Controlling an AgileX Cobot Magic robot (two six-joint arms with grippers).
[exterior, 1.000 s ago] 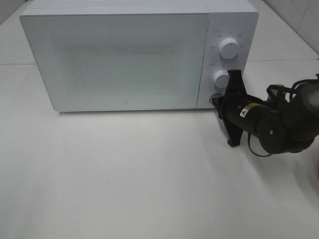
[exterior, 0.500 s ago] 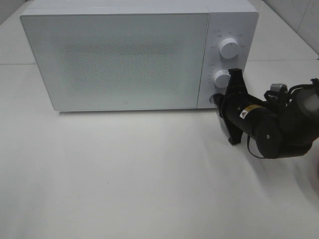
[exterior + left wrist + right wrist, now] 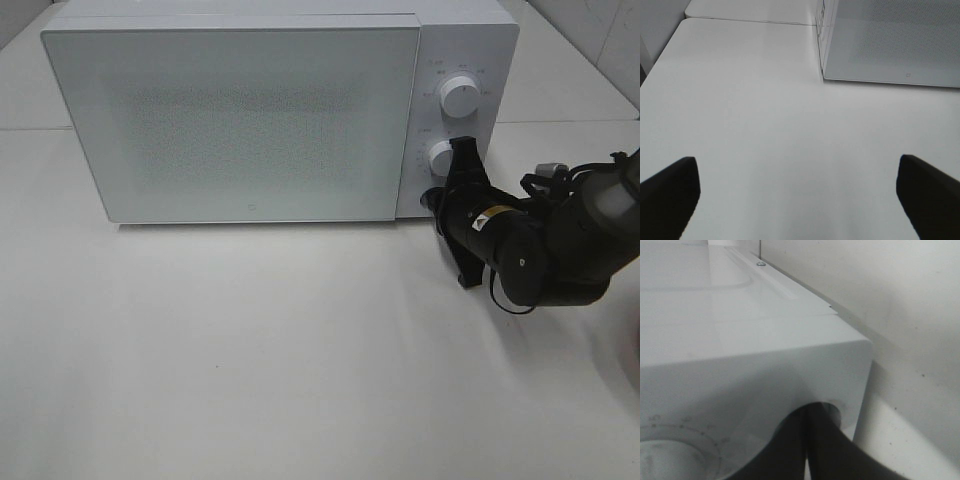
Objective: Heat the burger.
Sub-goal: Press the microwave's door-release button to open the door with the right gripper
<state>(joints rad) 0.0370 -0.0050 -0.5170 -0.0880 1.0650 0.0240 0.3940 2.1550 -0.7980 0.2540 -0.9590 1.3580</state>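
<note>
The microwave [image 3: 250, 120] stands along the far edge of the desk [image 3: 250, 350], with its door [image 3: 240, 125] shut and its control panel toward the far right corner. The burger shows in no view. The speckled door hides the inside, so I cannot tell whether it is already loaded.

The right gripper [image 3: 437, 198] is closed on nothing. Its fingers [image 3: 790, 450] are pressed together at the bottom of the panel, just below the lower knob [image 3: 443, 157] and apart from the upper knob [image 3: 460, 96]. Whether the tips touch the panel is unclear. The left gripper [image 3: 797, 195] is spread wide and empty above the bare left part of the desk, facing the microwave's left front corner.

Judging by this, the task is at an early stage. The right gripper looks set to press a door release. Opening the door, putting the burger in, closing it and turning the knobs would then all be left.
</note>
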